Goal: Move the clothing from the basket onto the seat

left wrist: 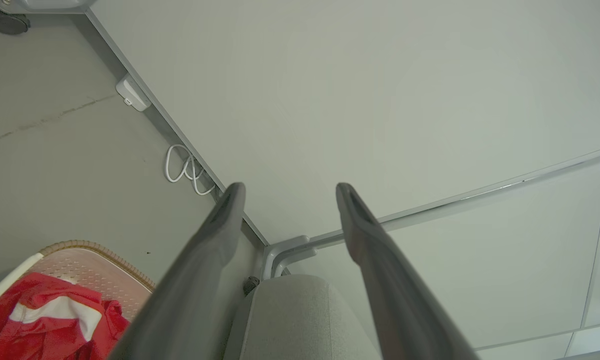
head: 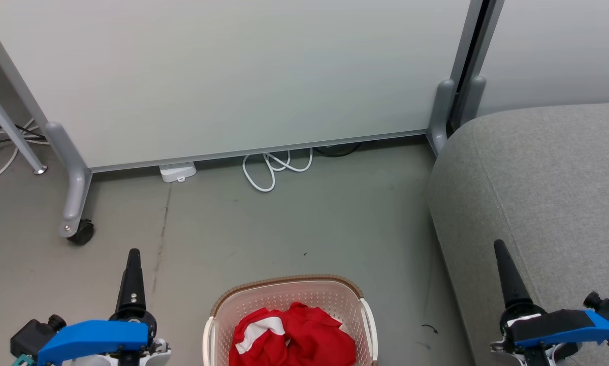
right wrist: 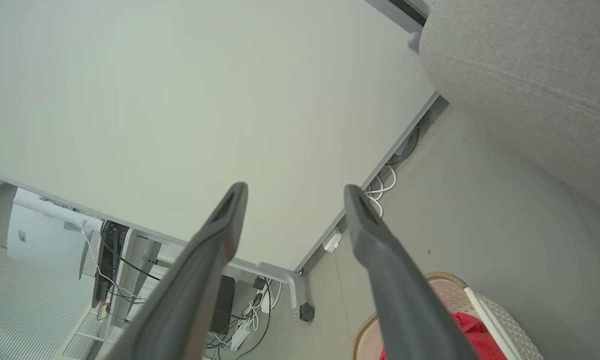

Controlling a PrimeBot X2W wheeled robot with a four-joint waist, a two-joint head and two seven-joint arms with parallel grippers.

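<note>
Bare floor (head: 294, 223) lies open between the basket (head: 289, 280) at near centre and the far white partition panel (head: 233, 76); grey seat (head: 538, 193) blocks the right, the panel's castored leg (head: 73, 193) the far left, cable loop (head: 274, 170) at panel foot.

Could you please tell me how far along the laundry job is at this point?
Done: nothing yet; no red fabric lies on the visible part of the seat. In hand: nothing; the left gripper and right gripper stand open, holding nothing, either side of the basket. Left: lifting the red clothing bunched in the basket over to the seat.
</note>
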